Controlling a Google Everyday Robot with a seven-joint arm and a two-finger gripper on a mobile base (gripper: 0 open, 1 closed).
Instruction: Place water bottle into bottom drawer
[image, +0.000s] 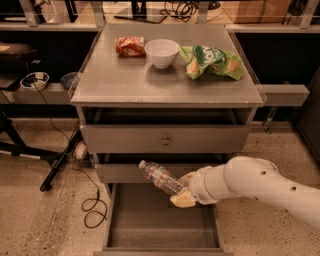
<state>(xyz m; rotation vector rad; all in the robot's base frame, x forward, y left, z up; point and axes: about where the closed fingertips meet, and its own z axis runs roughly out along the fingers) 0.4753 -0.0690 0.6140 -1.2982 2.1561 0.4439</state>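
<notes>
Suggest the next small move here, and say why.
Probably lower the gripper a little toward the floor of the bottom drawer before letting go. Its jaws are shut on the water bottle, which hangs tilted, cap up and left, above the rear of the open drawer.

The clear water bottle (160, 177) tilts over the open grey bottom drawer (150, 222). The tool (182, 190) grips its lower end.

Matt metal, clear plastic.
The bench (125, 85) and drawer (165, 235) are dull grey metal; the bottle (160, 177) is crinkly clear plastic (white cap), gripped by the smooth cream claw (181, 189) above the drawer; the bowl (161, 51) is glossy white.
</notes>
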